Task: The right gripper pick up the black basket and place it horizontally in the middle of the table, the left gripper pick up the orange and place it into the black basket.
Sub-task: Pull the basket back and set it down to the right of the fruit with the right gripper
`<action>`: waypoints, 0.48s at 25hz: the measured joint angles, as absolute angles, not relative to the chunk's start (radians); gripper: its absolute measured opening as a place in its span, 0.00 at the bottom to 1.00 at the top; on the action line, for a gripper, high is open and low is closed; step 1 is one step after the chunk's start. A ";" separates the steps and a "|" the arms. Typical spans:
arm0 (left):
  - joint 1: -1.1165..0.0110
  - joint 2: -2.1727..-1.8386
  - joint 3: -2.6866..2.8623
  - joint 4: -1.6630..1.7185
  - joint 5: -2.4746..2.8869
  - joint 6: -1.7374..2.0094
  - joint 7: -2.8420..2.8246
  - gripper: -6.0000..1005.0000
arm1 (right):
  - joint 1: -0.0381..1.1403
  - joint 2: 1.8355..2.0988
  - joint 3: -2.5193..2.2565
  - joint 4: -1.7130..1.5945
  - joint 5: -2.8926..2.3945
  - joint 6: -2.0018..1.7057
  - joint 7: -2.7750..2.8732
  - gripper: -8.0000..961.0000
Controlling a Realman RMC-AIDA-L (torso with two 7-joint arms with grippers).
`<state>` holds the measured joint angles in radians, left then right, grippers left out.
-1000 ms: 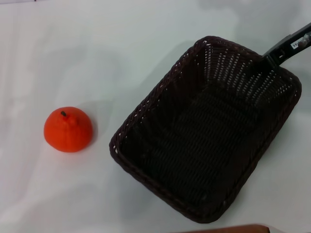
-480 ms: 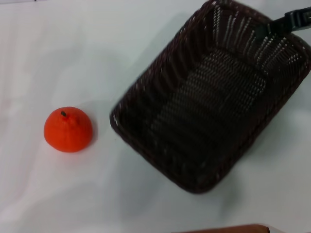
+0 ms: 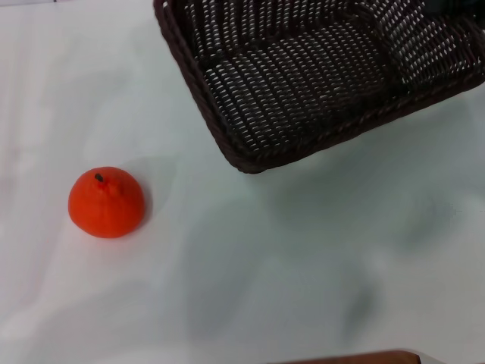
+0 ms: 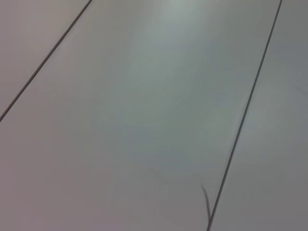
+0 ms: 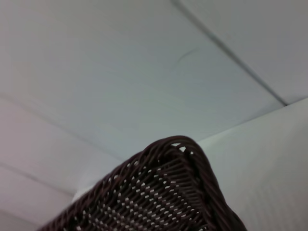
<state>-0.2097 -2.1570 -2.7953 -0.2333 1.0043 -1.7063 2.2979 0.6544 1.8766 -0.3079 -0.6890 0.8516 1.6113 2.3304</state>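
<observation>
The black basket (image 3: 303, 76) hangs tilted above the white table (image 3: 288, 265), at the top of the head view and cut off by the frame's upper edge. Its shadow lies on the table below it. My right gripper holds it at its far right rim; the clamp itself does not show clearly. The right wrist view shows one braided corner of the basket (image 5: 163, 192) close up, with ceiling behind. The orange (image 3: 106, 202) sits on the table at the left, stem up, well apart from the basket. My left gripper is out of view; its wrist view shows only ceiling panels.
A brown edge (image 3: 356, 358) runs along the bottom of the head view. Bare white table lies between the orange and the basket's shadow.
The basket has risen off the table and swung toward the far side, turning more crosswise. The orange has not moved.
</observation>
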 joint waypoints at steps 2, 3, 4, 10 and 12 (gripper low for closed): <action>-0.211 -2.156 -2.795 -0.234 1.005 -1.702 2.298 0.72 | 0.637 1.890 -0.307 -0.675 0.869 1.583 2.334 0.21; -0.213 -2.154 -2.795 -0.235 1.005 -1.699 2.298 0.72 | 0.629 1.898 -0.306 -0.667 0.873 1.567 2.334 0.21; -0.215 -2.154 -2.795 -0.235 1.005 -1.697 2.298 0.72 | 0.625 1.906 -0.306 -0.658 0.875 1.554 2.335 0.21; -0.222 -2.153 -2.794 -0.245 1.005 -1.693 2.298 0.72 | 0.601 1.973 -0.278 -0.635 0.878 1.471 2.335 0.21; -0.223 -2.152 -2.793 -0.246 1.006 -1.692 2.298 0.72 | 0.597 1.994 -0.269 -0.635 0.879 1.447 2.334 0.21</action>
<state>-0.2225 -2.1525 -2.7934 -0.2456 1.0060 -1.6920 2.2978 0.5968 1.9943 -0.2694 -0.6351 0.8785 1.4471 2.3341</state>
